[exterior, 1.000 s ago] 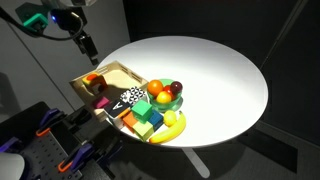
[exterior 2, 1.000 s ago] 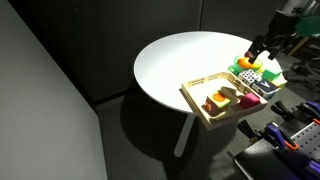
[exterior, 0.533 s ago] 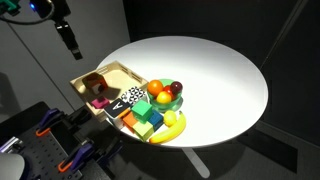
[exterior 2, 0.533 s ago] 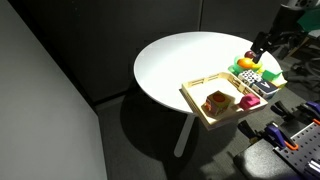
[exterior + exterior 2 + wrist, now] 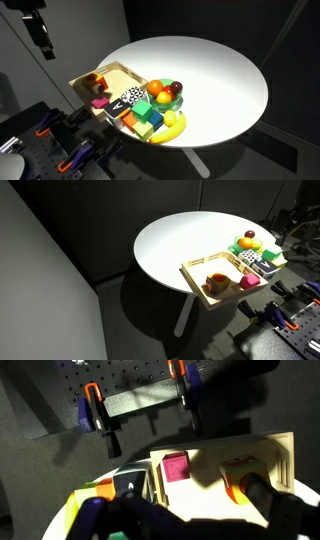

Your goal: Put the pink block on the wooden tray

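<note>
Wrist view: looking down on one corner of the tray (image 5: 262,455); the picture is dim and blurred, but the pink block (image 5: 177,466) is showing inside that corner, just beside the rim.

Claw: the claw (image 5: 205,510) is hanging with its fingers standing well apart and nothing between them, as far as the dark blur allows. In an exterior view it (image 5: 43,38) is hovering high up and well off to the side of the table, probably so that the arm is clearing the low rim and everything on the tray.

Pink block: it is lying flat on the tray floor in both exterior views (image 5: 100,102) (image 5: 250,281), at the end nearest the pile of blocks (image 5: 140,110). Nothing is touching it from above.

Tray: it is sitting at the edge of the round table (image 5: 210,70) on the robot's side (image 5: 228,268), which is likely keeping it within easy reach. Its raised rim is holding the pieces in.

Orange-red block: it is resting on the same tray (image 5: 215,281), apart from the pink one.

Clamps: two orange-handled clamps (image 5: 97,410) are showing beyond the table edge.

Progress: judging by how things are lying, the placing looks done and nothing is left for the claw to carry.
</note>
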`<action>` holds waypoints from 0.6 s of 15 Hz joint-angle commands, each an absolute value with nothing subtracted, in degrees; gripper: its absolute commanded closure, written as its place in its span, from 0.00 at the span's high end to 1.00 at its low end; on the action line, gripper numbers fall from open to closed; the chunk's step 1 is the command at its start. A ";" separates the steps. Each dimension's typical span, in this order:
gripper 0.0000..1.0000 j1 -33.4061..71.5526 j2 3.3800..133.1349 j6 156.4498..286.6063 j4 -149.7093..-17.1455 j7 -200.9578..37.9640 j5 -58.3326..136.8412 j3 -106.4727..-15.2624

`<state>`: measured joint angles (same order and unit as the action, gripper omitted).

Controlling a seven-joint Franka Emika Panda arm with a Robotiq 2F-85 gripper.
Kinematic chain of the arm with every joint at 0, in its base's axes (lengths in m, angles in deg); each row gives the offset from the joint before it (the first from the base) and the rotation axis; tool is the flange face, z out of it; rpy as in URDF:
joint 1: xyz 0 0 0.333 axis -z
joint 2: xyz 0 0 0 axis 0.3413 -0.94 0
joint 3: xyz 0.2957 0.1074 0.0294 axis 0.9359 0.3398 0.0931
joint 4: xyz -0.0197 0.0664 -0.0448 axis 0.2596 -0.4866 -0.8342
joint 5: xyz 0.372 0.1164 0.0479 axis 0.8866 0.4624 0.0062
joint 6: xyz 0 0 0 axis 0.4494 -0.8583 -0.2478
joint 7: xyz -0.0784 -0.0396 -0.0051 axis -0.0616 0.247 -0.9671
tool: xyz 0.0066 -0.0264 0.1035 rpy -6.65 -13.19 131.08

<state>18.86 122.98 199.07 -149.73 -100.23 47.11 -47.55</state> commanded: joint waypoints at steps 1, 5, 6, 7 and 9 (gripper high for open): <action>1.00 18.16 127.22 194.64 -149.85 -97.49 46.55 -48.06; 1.00 17.91 129.55 192.31 -149.73 -94.63 46.61 -48.42; 1.00 18.46 127.49 194.04 -149.67 -96.34 47.11 -47.59; 1.00 18.44 127.98 193.74 -149.67 -95.91 47.10 -47.62; 1.00 18.44 128.48 193.47 -149.68 -95.66 47.09 -47.64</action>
